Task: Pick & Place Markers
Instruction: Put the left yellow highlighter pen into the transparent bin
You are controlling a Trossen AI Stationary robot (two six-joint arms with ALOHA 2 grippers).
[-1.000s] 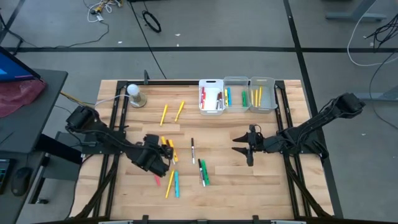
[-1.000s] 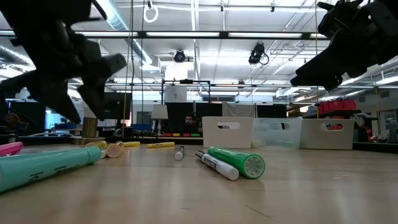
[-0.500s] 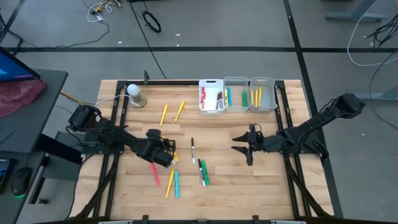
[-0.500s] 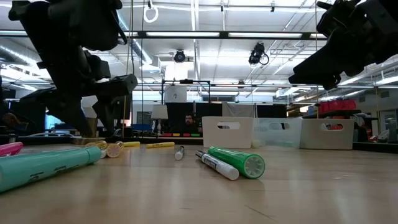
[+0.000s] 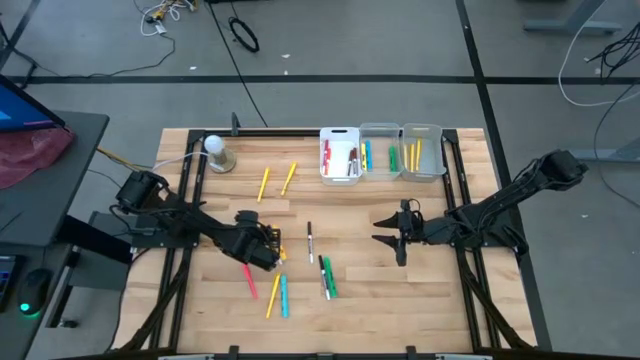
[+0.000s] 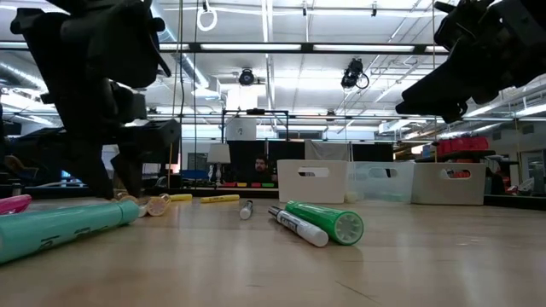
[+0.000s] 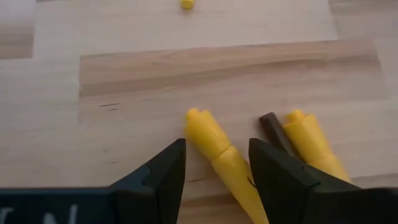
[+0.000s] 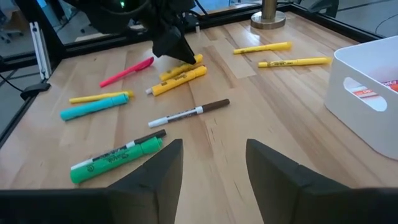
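Observation:
Markers lie scattered on the wooden table: a yellow cluster, a thin white pen, a green marker, a cyan one and a pink one. More stand in the bins. My left gripper is low over the yellow cluster and open. In the left wrist view its fingers stand on either side of one yellow marker, and a second yellow marker lies just outside one finger. My right gripper hovers open right of centre, above bare wood.
A white bin and two clear bins sit at the far edge. A white bulb on a brass base stands far left. Two more yellow markers lie behind the left gripper. Bare wood shows between the arms.
My left gripper has moved from the pink marker toward the far edge and slightly right, and has come down over the yellow cluster. The pink marker now shows uncovered. The right arm has kept still.

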